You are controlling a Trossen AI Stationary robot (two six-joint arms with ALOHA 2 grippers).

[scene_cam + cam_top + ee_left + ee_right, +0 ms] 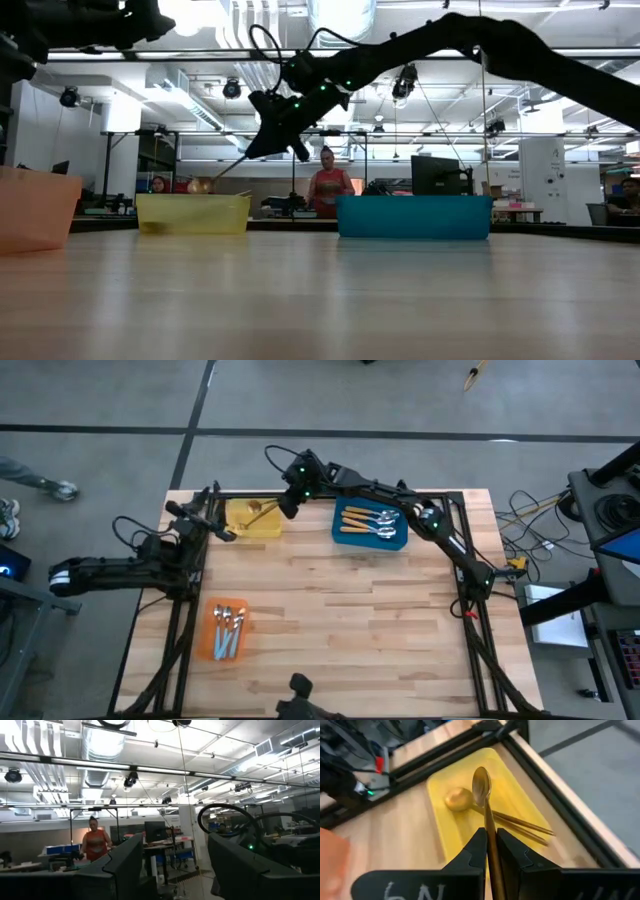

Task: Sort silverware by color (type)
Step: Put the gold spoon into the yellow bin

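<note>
up high, the right pincer hangs over the yellow tray at the back of the worktop. the left pincer waits beside that tray; i cannot tell if it is open. down low, the right pincer is up above the tray. from the right wrist, it is pinched tight on a gold spoon over more gold cutlery in the tray.

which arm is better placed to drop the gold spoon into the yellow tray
Right. Its end effector is shut on the gold spoon, directly above the yellow tray. The left end effector waits beside the tray, tilted upward.
</note>
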